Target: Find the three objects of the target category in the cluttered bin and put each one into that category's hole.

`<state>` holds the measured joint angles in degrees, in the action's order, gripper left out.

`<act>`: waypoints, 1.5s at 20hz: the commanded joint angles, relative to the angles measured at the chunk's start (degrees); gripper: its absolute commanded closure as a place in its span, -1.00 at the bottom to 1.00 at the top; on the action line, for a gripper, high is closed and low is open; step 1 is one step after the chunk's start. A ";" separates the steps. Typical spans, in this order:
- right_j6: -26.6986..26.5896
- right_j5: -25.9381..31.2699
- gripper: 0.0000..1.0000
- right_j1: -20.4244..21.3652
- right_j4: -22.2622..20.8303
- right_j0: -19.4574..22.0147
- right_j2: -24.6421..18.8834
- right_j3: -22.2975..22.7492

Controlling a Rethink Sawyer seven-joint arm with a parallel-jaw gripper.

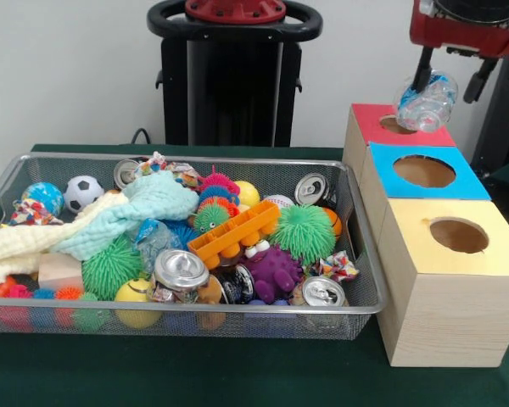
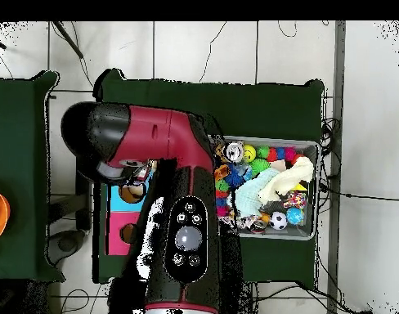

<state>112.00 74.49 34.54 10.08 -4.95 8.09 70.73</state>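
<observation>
In the front view my gripper hangs at the top right, over the blue- and yellow-topped boxes. A wad of clear wrinkly plastic with blue patches sits at the left finger, in front of the red box's hole. The right finger stands apart from the wad, so the jaws look open. The silver wire-mesh bin fills the left and is full of toys. Another clear wad with a blue patch lies in it near the teal cloth. In the overhead view the arm hides the gripper.
Blue-topped and yellow-topped boxes with holes stand in front of the red one. The bin holds silver cans, spiky balls, an orange tray and cloths. The bin also shows in the overhead view.
</observation>
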 commanded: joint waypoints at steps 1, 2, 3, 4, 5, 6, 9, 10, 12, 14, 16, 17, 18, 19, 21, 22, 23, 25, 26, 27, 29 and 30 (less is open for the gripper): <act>17.21 0.48 -1.00 -3.68 1.91 -0.14 -1.29 -3.38; 17.53 -1.04 -1.00 -3.89 1.84 -0.35 -1.22 -3.06; 17.71 -2.12 -1.00 -4.07 1.82 -0.44 -1.23 -2.80; 17.88 -3.20 -1.00 -4.24 1.79 -0.54 -1.25 -2.54; 18.15 -4.05 -1.00 -4.34 1.81 -0.61 -1.20 -2.29; 18.49 -5.79 -1.00 -4.34 1.77 -0.88 -1.08 -1.59; 18.53 -8.65 -1.00 -4.18 1.88 -1.23 -1.17 0.16; 18.52 -10.20 -1.00 -3.78 2.06 -1.42 -1.17 1.54; 18.44 -11.90 -1.00 -3.49 2.11 -1.81 -1.09 3.08; 18.56 -13.22 -1.00 -3.31 2.15 -2.25 -0.98 4.33; 18.43 -14.71 -1.00 -3.04 2.36 -2.57 -1.01 5.76; 18.41 -14.99 -1.00 -3.02 2.41 -2.64 -1.00 6.00; 18.39 -15.28 -1.00 -2.99 2.45 -2.70 -0.99 6.25; 18.64 -16.40 -1.00 -2.87 2.70 -2.94 -0.97 7.19; 18.82 -17.97 -1.00 -2.60 3.40 -3.28 -1.02 9.11; 18.69 -18.26 -1.00 -2.36 3.95 -3.38 -1.18 10.33; 18.60 -18.35 -1.00 -2.23 4.29 -3.47 -1.19 11.00; 18.05 -18.70 -1.00 -1.93 4.86 -3.72 -1.19 12.62; 17.81 -18.89 -1.00 -1.84 5.04 -3.81 -1.18 13.14; 17.57 -19.08 -1.00 -1.76 5.22 -3.89 -1.18 13.67; 16.79 -19.90 -1.00 -1.43 5.48 -4.12 -1.14 15.07; 16.45 -20.13 -1.00 -1.18 5.73 -4.14 -1.18 15.86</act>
<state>114.57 58.28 33.45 13.83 -9.17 8.22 76.33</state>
